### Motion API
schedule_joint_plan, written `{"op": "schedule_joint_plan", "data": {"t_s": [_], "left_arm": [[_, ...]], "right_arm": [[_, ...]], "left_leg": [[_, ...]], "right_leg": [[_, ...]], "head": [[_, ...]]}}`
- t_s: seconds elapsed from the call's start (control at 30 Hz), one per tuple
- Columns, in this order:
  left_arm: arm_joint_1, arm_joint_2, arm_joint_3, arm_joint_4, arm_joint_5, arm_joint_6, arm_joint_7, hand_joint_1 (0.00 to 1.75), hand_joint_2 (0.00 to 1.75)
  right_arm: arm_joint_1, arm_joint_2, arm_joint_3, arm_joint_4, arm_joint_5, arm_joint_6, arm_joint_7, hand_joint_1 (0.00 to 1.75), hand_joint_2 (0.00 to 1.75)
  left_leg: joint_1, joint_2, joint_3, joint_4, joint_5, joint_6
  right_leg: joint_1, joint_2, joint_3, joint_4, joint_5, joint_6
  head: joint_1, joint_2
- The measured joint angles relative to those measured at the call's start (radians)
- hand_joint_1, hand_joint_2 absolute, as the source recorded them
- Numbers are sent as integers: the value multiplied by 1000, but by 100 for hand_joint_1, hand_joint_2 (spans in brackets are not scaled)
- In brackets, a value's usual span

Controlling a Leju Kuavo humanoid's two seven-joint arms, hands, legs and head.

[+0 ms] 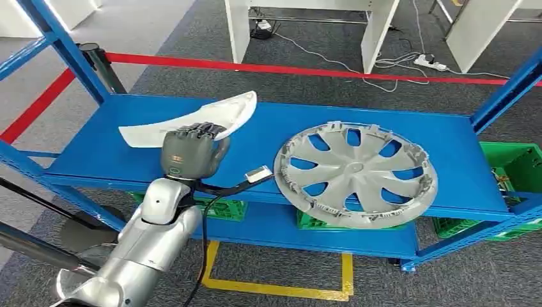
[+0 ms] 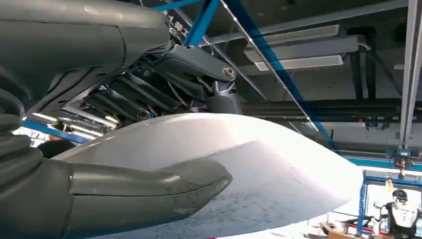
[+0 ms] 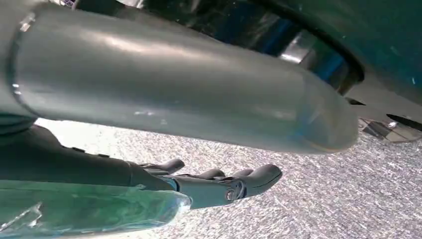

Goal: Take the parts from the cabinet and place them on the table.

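Left hand (image 1: 190, 152) at the shelf (image 1: 268, 131), fingers curled over the near edge of the white part (image 1: 220, 114). Left wrist view confirms the hold: thumb (image 2: 149, 186) pressed under the part's smooth face, dark fingers (image 2: 149, 102) clamped on the other side. A pinch across a thin edge, likely because the part is a shallow shell with nothing else to catch.

White part: curved, pale panel, pointed at one end, glossy, faintly speckled on its underside. It sits towards the shelf's left end, its far tip raised off the blue surface and its left end low to the shelf; whether that end touches the shelf is unclear.

Hubcap (image 1: 355, 174): grey, many-spoked, clips showing round its rim. It lies flat towards the shelf's right end, its near rim overhanging the front edge, well apart from the hand. Not yet taken.

Right hand (image 3: 219, 181): hangs over grey carpet, fingers loosely apart, holding nothing.

Judgement: lift-off stage for the first part; transfer to the worktop to come.
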Motion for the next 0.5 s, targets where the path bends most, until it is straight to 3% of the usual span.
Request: {"op": "schedule_joint_plan", "data": {"t_s": [0.5], "left_arm": [[1, 7, -18, 2, -11, -3, 50, 161, 175]], "right_arm": [[0, 0, 0, 0, -9, -10, -1, 0, 0]], "left_leg": [[0, 0, 0, 0, 0, 0]], "right_leg": [[0, 0, 0, 0, 0, 0]], "head": [[0, 0]]}}
